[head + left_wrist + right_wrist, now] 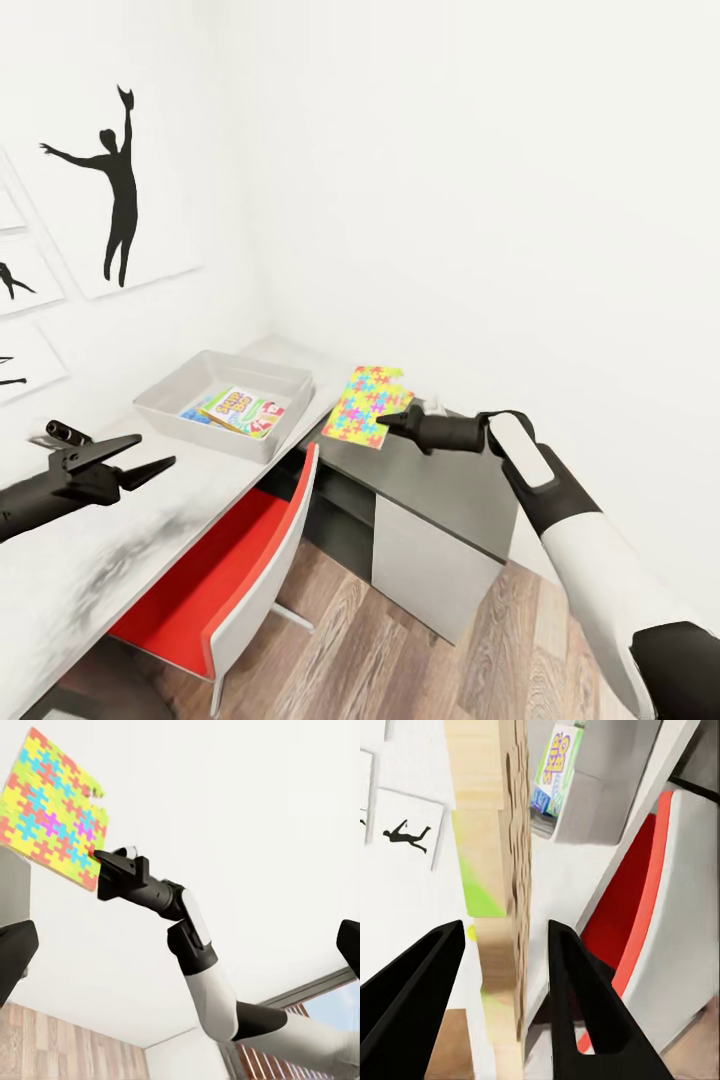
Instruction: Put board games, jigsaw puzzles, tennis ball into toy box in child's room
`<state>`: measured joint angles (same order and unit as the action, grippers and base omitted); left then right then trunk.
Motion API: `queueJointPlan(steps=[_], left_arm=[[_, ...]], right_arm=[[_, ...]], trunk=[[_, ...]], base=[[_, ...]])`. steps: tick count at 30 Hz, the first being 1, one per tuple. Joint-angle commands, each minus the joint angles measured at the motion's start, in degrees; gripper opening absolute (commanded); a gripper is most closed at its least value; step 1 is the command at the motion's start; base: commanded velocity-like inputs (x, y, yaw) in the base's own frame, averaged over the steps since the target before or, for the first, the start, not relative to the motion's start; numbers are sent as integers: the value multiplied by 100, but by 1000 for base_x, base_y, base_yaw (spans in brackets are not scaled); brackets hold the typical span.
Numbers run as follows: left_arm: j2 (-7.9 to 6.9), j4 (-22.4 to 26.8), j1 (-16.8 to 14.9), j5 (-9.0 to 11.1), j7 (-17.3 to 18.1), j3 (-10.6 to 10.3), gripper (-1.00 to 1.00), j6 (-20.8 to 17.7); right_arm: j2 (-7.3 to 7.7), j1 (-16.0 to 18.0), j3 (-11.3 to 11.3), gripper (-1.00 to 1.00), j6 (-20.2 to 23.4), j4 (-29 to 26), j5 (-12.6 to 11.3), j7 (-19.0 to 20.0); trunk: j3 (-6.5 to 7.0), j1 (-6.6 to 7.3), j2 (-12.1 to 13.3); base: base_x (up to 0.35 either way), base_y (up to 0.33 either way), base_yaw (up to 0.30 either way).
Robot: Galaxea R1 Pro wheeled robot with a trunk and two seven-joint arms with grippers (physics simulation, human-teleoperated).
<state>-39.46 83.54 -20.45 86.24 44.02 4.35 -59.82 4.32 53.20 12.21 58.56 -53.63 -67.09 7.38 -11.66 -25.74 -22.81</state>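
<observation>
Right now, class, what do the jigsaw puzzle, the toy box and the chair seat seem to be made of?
Jigsaw puzzle: thin stiff card, matte print; its edge looks like brown board.
Toy box: probably moulded plastic, smooth pale grey.
Chair seat: likely plastic, smooth red inside a white shell.

Wood-plank floor [400, 640] — matt grey table [200, 480], glossy red chair [215, 560].

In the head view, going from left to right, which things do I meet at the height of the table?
left gripper → toy box with the Skip-Bo board game inside → jigsaw puzzle → right gripper gripping the puzzle's edge
</observation>
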Motion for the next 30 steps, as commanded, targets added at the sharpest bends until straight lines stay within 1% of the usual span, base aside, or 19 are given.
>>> queueJointPlan(steps=[1,3,5,9,17,25,28,30], left_arm=[[-34,-12,-8,-23,19,-6,100,-18],[-59,-32,-10,-37,15,-1,100,-18],[-76,-43,-5,-40,12,-9,100,-18],[-93,-48,13,-43,8,-49,100,-18],[-91,-48,270,-46,10,-70,100,-18],[-69,-38,295,-46,15,-66,100,-18],[-63,-22,296,-46,20,-53,100,-18],[-73,-4,296,-46,25,-23,100,-18]], right_arm=[[9,21,24,-100,50,14,63,42],[23,19,42,-100,84,12,68,17],[72,-1,38,-100,111,7,67,-3],[107,-126,42,-100,130,19,71,-15],[114,-160,60,-100,138,3,73,-15],[112,-146,88,-100,144,-1,79,-15],[102,-87,83,-100,144,-6,81,-16],[81,31,80,-100,144,-7,82,-21]], trunk=[[-12,-4,-11],[-12,-4,-11],[-12,-4,-11],[-9,-4,-11],[-7,-4,-11],[-7,-4,-11],[-7,-4,-11],[-7,-4,-11]], base=[[119,0,0],[183,0,0],[141,0,0],[38,0,91],[3,0,270],[-4,-74,292],[57,-97,292],[17,-28,292]])
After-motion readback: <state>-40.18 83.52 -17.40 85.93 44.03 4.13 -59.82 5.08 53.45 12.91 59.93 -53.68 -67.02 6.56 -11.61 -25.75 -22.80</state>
